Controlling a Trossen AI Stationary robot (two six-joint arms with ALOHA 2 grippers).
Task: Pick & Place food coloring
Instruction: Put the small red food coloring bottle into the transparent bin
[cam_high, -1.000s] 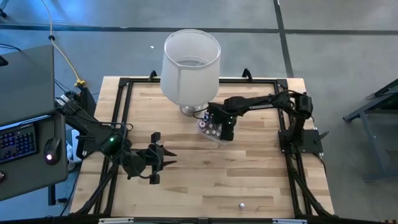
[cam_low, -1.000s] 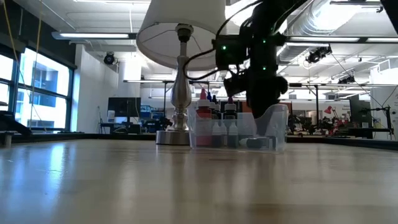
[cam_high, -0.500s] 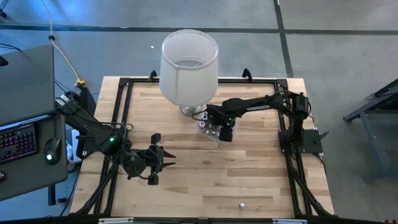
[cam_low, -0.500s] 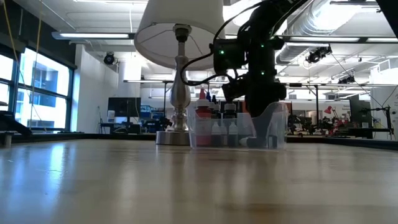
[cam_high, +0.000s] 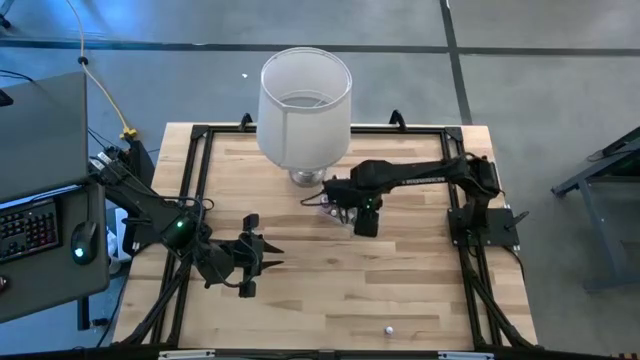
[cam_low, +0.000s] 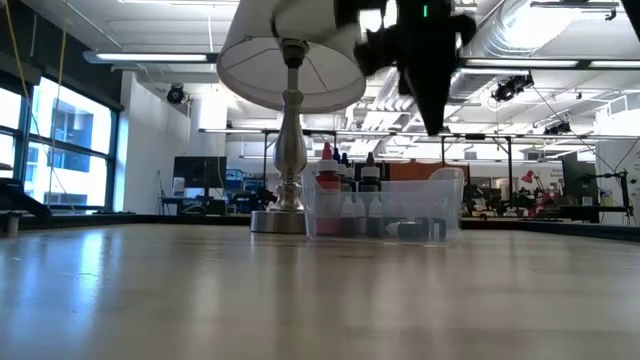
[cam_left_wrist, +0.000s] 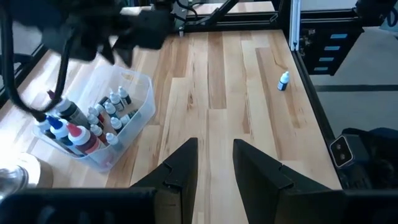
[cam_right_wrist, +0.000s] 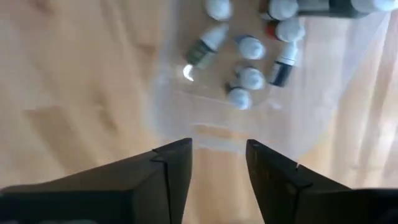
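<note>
Right claw (cam_right_wrist: 217, 165) gapes empty above white-capped food coloring (cam_right_wrist: 251, 78) in clear tub (cam_left_wrist: 140, 106).

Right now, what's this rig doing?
The right gripper hangs open and empty above the clear tub, which holds most of the food coloring bottles beside the lamp. One stray bottle lies alone near the table's front edge. The left gripper waits, open and empty, over bare wood on the left side.

A lab — exposed ceiling ducts (cam_low: 560, 40), monitors (cam_low: 200, 172), framed wooden workbench (cam_high: 300, 290).
</note>
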